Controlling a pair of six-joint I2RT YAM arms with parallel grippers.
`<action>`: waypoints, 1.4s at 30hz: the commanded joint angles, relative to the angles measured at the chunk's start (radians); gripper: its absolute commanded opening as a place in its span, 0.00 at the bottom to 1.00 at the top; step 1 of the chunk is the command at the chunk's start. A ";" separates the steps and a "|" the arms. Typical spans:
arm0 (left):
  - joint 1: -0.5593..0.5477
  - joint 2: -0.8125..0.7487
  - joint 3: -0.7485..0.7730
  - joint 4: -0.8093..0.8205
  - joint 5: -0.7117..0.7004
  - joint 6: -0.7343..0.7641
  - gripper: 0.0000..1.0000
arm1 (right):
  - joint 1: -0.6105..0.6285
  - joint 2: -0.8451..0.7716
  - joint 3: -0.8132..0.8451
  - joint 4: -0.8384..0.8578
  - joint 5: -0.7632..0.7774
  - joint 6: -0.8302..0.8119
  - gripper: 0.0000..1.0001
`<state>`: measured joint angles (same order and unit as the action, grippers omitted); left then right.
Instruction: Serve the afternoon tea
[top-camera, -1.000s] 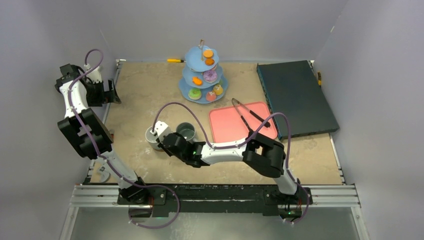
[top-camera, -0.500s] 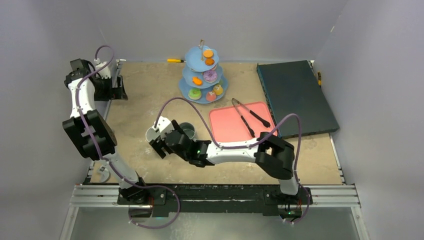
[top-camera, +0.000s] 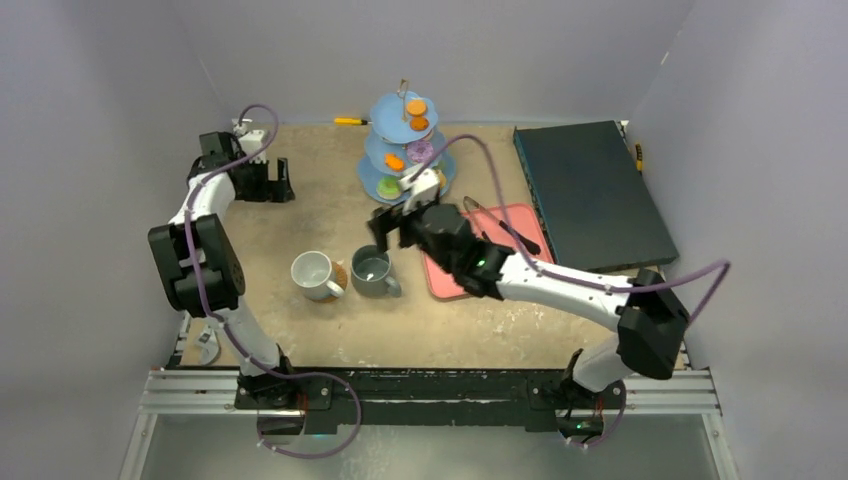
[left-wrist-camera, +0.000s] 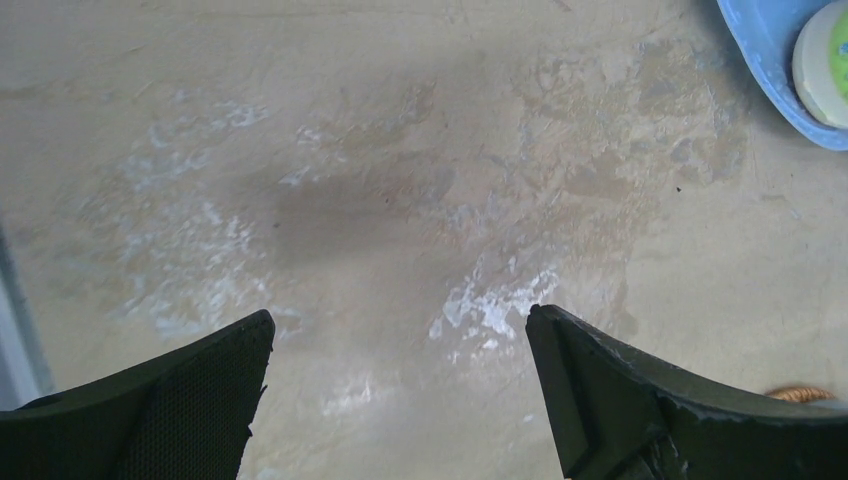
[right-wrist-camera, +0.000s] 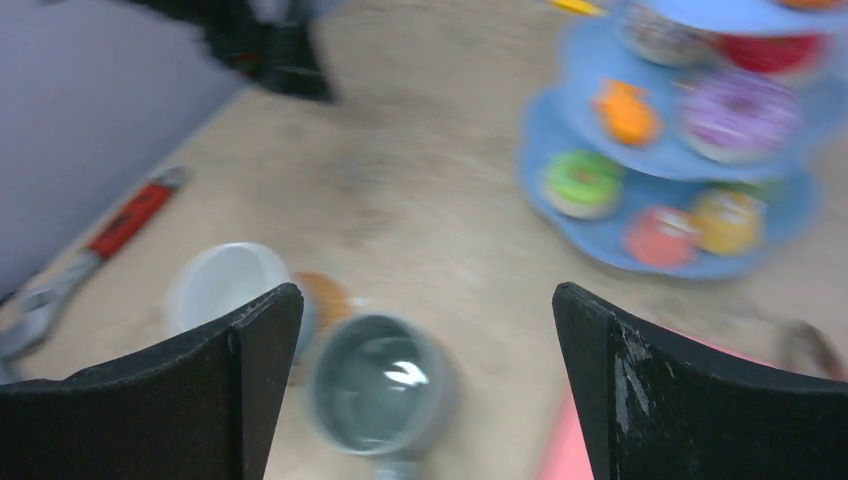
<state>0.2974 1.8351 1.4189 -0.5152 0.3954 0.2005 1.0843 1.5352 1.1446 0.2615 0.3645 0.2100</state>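
Far left, by the table's back edge: left gripper (top-camera: 280, 182), jaws wide apart, gripping nothing, forearm folded back and aimed rightward. Front centre: white mug (top-camera: 313, 272) on a woven coaster (top-camera: 340, 274), grey-green mug (top-camera: 372, 269) just beside; likely ceramic, stiff, smooth, breakable, best taken at the rim wall or handle. Just behind, above them: right gripper (top-camera: 388, 228), spread wide, empty, arm stretched out diagonally. Further back: blue three-tier stand (top-camera: 366, 185) bearing doughnuts and cupcakes (top-camera: 390, 187), probably light, easily squashed.
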 joint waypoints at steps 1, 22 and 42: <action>-0.012 -0.071 -0.140 0.381 0.063 -0.071 0.99 | -0.212 -0.140 -0.169 0.048 -0.007 0.037 0.98; -0.170 -0.244 -1.015 1.501 -0.015 -0.250 0.99 | -0.935 -0.073 -0.537 0.588 0.302 0.099 0.98; -0.191 -0.187 -1.008 1.559 -0.121 -0.261 0.99 | -0.964 -0.065 -0.785 0.993 0.192 -0.074 0.98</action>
<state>0.1158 1.6558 0.4042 0.9787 0.2974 -0.0433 0.1276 1.4368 0.3599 1.0790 0.5968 0.1711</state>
